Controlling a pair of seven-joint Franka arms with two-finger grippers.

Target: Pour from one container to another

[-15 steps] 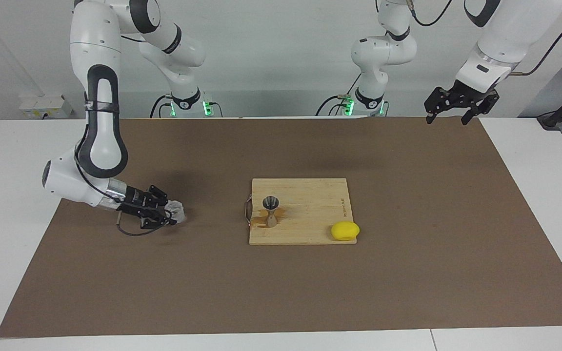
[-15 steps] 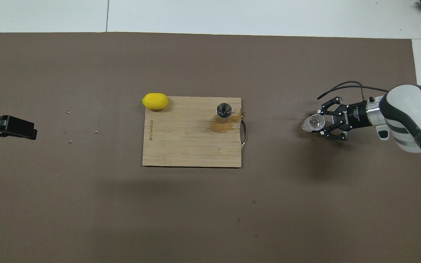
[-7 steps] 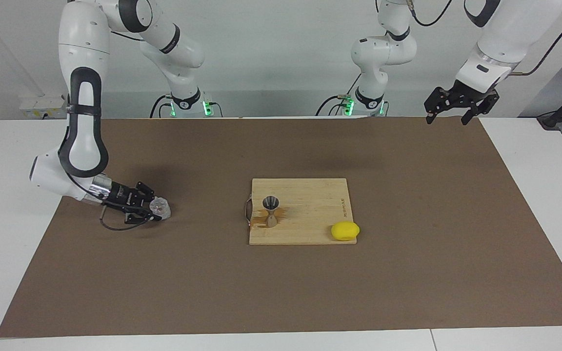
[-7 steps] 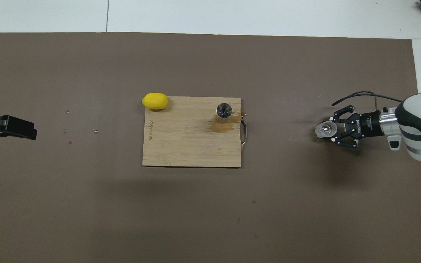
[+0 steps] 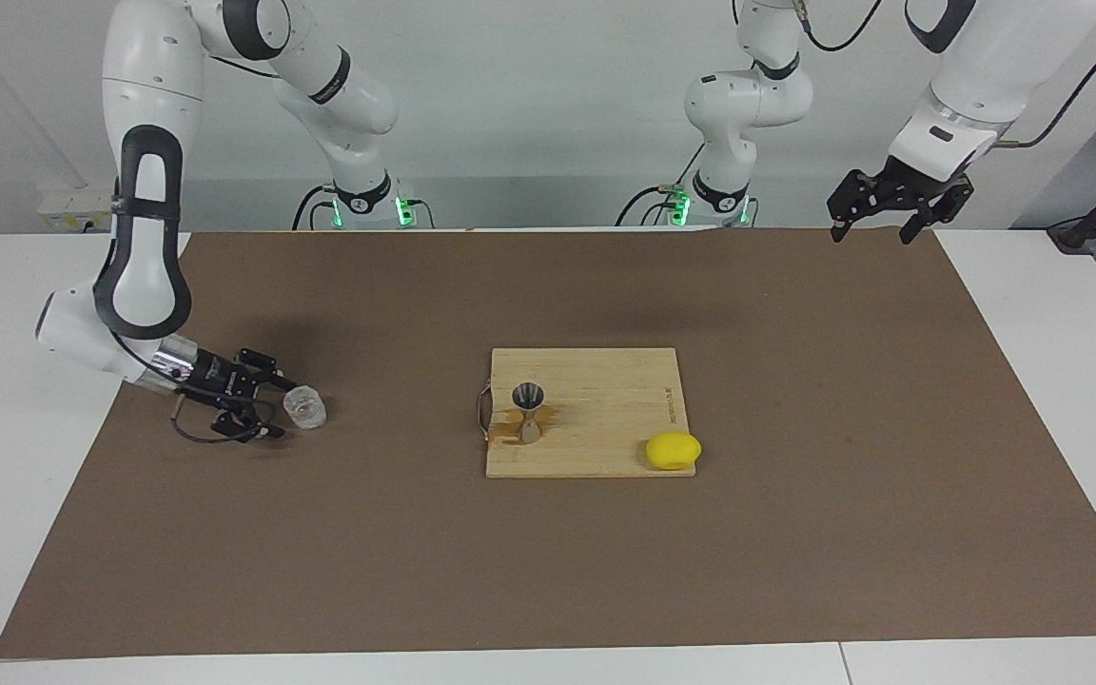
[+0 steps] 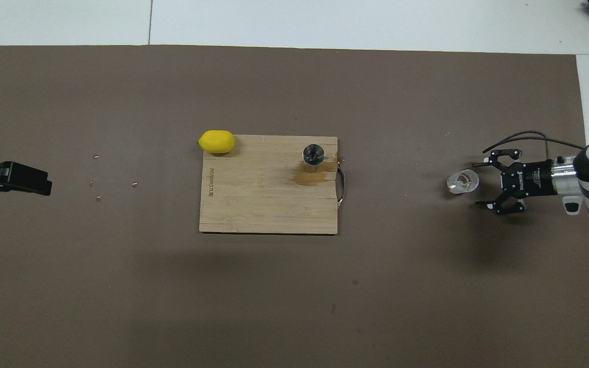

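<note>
Released tumbler [image 5: 304,408] – brown mat [image 5: 795,400], white wall [image 5: 529,114]

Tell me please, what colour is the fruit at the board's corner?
Bright yellow lemon; overhead view shows it best.

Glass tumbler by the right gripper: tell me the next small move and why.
Probably draw the right gripper straight back toward its own end of the table. Its fingers stand open and apart from the glass tumbler, which sits upright on the brown mat. The steel jigger stands on the cutting board beside a brownish wet patch. The left gripper waits, raised.
</note>
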